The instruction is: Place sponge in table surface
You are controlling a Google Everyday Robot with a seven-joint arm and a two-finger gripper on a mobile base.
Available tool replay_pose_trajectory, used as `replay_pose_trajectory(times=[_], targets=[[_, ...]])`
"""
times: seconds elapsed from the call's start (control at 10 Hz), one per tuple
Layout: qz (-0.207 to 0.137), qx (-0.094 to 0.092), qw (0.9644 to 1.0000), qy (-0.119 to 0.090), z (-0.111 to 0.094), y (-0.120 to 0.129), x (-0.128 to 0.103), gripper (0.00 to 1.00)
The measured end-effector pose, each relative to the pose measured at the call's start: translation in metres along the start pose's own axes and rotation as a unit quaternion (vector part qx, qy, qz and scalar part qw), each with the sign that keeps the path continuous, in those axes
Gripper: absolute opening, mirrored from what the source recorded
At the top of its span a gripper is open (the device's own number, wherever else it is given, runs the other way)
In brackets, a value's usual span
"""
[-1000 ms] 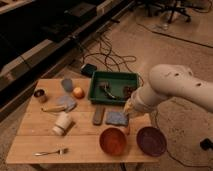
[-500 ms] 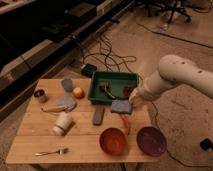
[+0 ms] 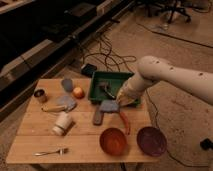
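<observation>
The sponge [image 3: 108, 105] is a small blue-grey block held well above the table surface [image 3: 30, 135], at the front edge of the green tray [image 3: 96, 85]. My gripper [image 3: 118, 102] is at the sponge's right end and shut on it. The white arm [image 3: 165, 75] reaches in from the right over the tray's right corner. The sponge hangs over the top end of a dark flat bar [image 3: 97, 117].
On the table are a red bowl [image 3: 113, 141], a purple bowl [image 3: 151, 141], an orange-red strip [image 3: 124, 123], a white cup on its side [image 3: 62, 123], a fork [image 3: 50, 151], a grey-blue lid [image 3: 65, 102], an apple [image 3: 78, 92], a blue-grey cup [image 3: 67, 84] and a metal can [image 3: 40, 95]. A dark tool [image 3: 106, 88] lies in the tray.
The sponge came down a little with my gripper, then moved left along the tray's front edge. The arm swung down and left with it.
</observation>
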Motion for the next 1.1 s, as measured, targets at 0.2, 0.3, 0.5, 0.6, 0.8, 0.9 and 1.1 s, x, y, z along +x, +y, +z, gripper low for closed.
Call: replay_pose_trajectory(times=[0.2,0.3,0.5,0.6,0.8,0.9,1.1], targets=[[-0.018,0.013,0.9997,0.012,0.021,0.017,0.003,0.00],[-0.024,0.015,0.9995,0.015,0.026,0.020,0.004,0.00],[-0.046,0.006,0.9987,0.021,0.035,0.027,0.008,0.00],[-0.063,-0.003,0.9977,0.024,0.040,0.032,0.010,0.00],[-0.084,-0.009,0.9959,0.031,0.050,0.040,0.010,0.00],[-0.092,-0.007,0.9951,0.036,0.060,0.046,0.008,0.00],[-0.096,-0.004,0.9942,0.048,0.075,0.053,0.003,0.00]])
